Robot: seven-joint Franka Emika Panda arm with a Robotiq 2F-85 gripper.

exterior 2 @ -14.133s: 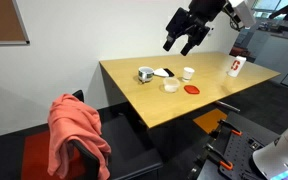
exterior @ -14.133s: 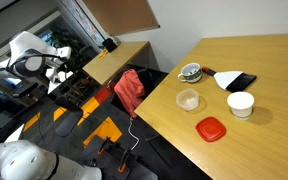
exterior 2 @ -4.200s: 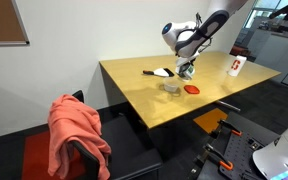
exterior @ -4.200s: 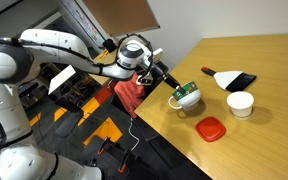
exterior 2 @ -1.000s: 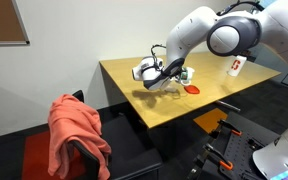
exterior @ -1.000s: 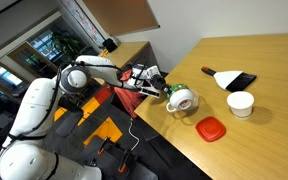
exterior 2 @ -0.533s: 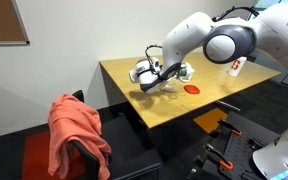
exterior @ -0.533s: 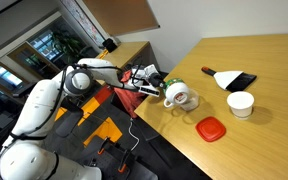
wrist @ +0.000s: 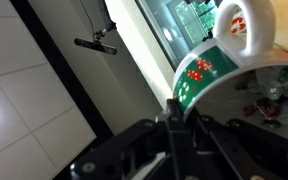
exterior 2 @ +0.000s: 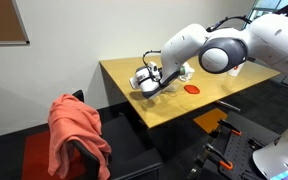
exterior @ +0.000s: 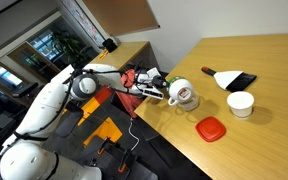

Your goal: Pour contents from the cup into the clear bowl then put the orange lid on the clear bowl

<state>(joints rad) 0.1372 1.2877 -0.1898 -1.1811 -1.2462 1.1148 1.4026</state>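
My gripper is shut on the rim of the cup, a whitish cup with a green band, and holds it tipped on its side over the table's near corner. In the wrist view the cup shows its green band with red dots and its handle, and its rim is pinched in the gripper. In an exterior view the cup hangs beside the clear bowl. The cup mostly hides the bowl in an exterior view. The orange lid lies flat on the table near the bowl.
A plain white cup stands on the wooden table, with a black and white object behind it. A chair draped with a red cloth stands off the table's edge. The table extends well past the cup.
The cup has been picked up off the table and tipped on its side. The lid and the white cup have not moved.
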